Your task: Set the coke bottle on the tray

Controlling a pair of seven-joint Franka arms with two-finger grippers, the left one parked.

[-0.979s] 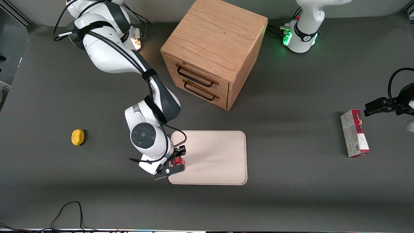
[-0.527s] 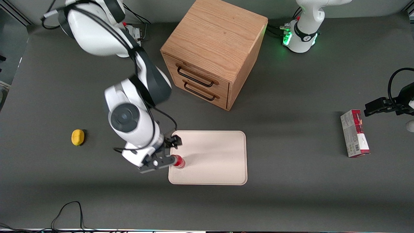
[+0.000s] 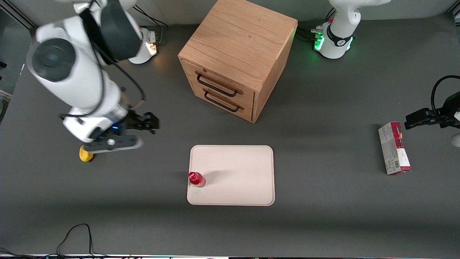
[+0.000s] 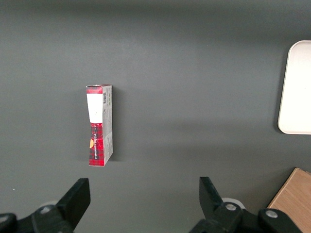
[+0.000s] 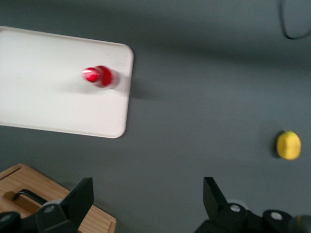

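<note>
The small red coke bottle (image 3: pixel 196 179) stands upright on the cream tray (image 3: pixel 240 169), close to the tray's edge toward the working arm's end. It also shows in the right wrist view (image 5: pixel 99 76), standing on the tray (image 5: pixel 48 97) near a rounded corner. My right gripper (image 3: pixel 147 135) is open and empty, raised well above the table. It is apart from the bottle, farther from the front camera and toward the working arm's end. Its wide-spread jaws show in the right wrist view (image 5: pixel 148 189) with nothing between them.
A wooden drawer cabinet (image 3: pixel 237 54) stands farther from the front camera than the tray. A yellow lemon-like object (image 3: pixel 84 154) lies partly under the gripper and also shows in the right wrist view (image 5: pixel 288 145). A red-and-white carton (image 3: pixel 394 147) lies toward the parked arm's end.
The gripper let go of the bottle, which now stands free on the tray. The arm rose and swung away toward its own end of the table, over the lemon.
</note>
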